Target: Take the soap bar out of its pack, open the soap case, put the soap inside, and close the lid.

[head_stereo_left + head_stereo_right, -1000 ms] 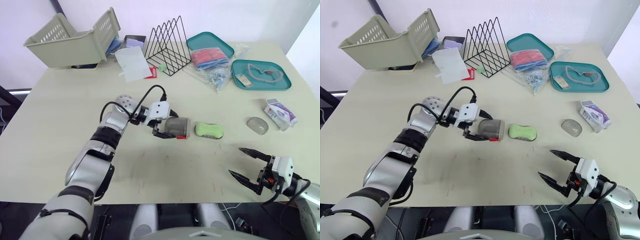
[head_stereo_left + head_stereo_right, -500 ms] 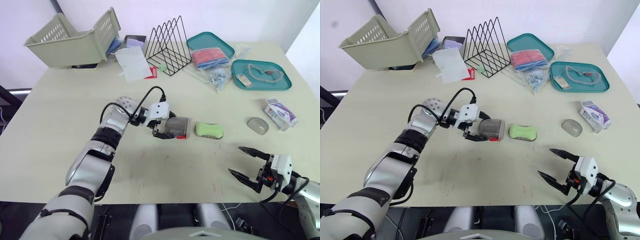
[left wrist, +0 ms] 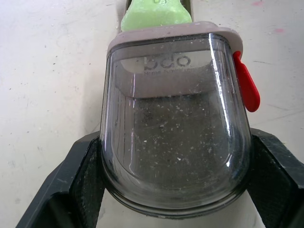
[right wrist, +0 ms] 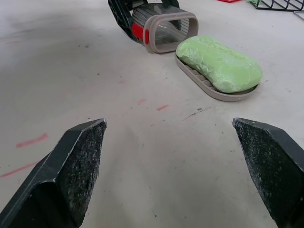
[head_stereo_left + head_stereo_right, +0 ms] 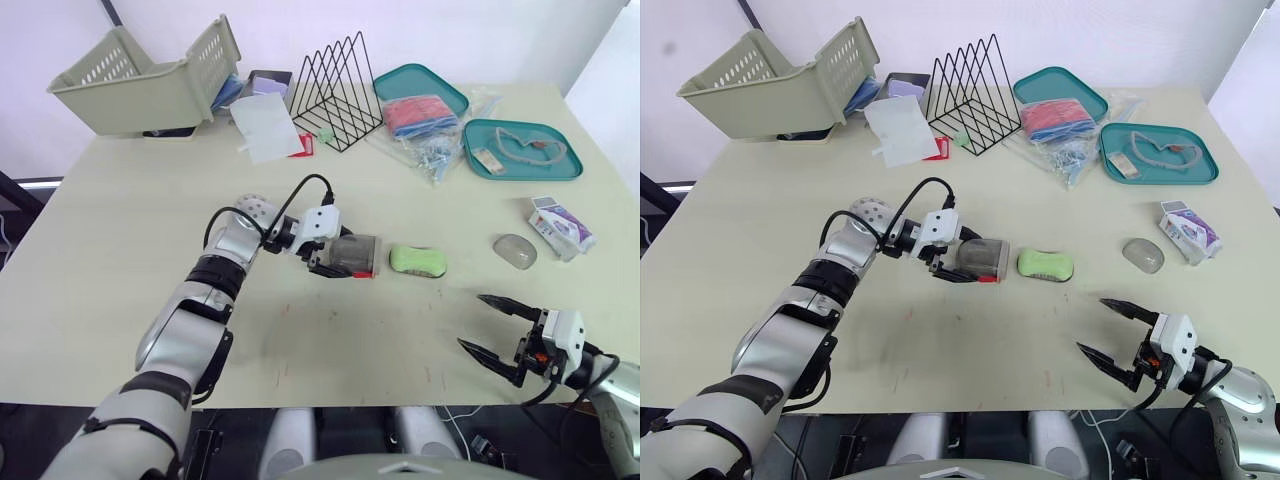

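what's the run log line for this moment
left gripper: jaws shut on case lid | green soap: unwrapped, on case base, next to lid | right gripper: jaws open, empty

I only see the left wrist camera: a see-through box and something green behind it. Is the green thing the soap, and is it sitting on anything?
Observer: Yes, that's the soap, lying bare on a ridged tray base just past the clear cover.
Operator: Where's the other tool?
Observer: The right tool hangs open near the table's front edge, apart from the soap.
Operator: And the pack?
Observer: The soap pack lies near the table's right edge, beside a clear oval piece.
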`<act>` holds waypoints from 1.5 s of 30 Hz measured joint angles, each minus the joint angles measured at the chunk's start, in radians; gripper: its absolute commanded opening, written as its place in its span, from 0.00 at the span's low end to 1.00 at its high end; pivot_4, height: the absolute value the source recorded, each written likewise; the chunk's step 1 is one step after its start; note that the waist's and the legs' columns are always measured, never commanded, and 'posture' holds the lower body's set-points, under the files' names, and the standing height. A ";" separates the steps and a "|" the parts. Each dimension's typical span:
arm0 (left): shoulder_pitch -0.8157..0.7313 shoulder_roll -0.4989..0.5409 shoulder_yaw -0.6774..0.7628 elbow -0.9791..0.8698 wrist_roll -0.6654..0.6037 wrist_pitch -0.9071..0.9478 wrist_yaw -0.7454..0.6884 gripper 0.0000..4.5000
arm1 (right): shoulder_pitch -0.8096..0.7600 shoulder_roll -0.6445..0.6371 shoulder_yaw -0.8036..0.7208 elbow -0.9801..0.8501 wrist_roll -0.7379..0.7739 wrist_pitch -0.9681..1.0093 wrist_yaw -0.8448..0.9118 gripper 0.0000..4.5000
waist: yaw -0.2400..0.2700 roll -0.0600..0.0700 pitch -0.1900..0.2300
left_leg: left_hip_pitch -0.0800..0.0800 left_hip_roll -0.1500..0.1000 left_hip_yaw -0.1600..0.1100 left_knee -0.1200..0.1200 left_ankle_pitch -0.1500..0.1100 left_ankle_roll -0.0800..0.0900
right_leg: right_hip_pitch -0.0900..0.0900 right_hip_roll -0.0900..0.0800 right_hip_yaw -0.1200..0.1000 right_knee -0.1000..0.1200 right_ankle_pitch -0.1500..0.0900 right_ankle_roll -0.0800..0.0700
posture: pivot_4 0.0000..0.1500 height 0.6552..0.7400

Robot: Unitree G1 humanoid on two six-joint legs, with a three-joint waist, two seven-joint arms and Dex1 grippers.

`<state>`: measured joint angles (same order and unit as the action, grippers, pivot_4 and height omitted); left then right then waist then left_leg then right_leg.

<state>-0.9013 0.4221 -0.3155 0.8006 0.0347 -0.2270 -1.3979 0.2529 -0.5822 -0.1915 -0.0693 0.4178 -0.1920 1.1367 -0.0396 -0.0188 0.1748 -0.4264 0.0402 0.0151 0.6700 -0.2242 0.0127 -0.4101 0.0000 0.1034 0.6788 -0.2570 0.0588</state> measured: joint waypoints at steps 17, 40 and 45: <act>0.276 0.097 0.043 -0.501 -0.112 0.233 0.009 0.77 | -0.738 -0.226 0.370 0.035 -0.178 0.537 0.013 1.00 | 0.008 0.000 0.001 | -0.005 -0.001 -0.002 0.000 0.000 0.000 | -0.003 -0.002 -0.001 -0.001 0.002 -0.001 | 1.00 1.00; 0.359 0.123 0.038 -0.635 -0.135 0.329 0.093 0.77 | -0.928 -0.109 0.545 0.290 -0.359 0.580 0.122 1.00 | -0.002 0.000 0.001 | -0.004 -0.001 -0.003 0.001 0.000 0.000 | -0.002 -0.001 -0.002 0.000 0.002 -0.002 | 1.00 1.00; 0.359 0.124 0.036 -0.635 -0.135 0.329 0.095 0.77 | -0.929 -0.105 0.538 0.291 -0.370 0.579 0.123 0.59 | -0.002 0.000 0.001 | -0.003 -0.001 -0.003 0.001 0.000 0.000 | -0.002 -0.001 -0.002 0.001 0.002 -0.002 | 1.00 1.00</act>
<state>-0.5422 0.5456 -0.2791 0.1653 -0.1007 0.1017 -1.3029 -0.6762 -0.6877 0.3469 0.2217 0.0480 0.3871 1.2601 -0.0414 -0.0188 0.1754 -0.4298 0.0392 0.0121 0.6710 -0.2242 0.0130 -0.4124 -0.0011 0.1009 0.6793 -0.2550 0.0570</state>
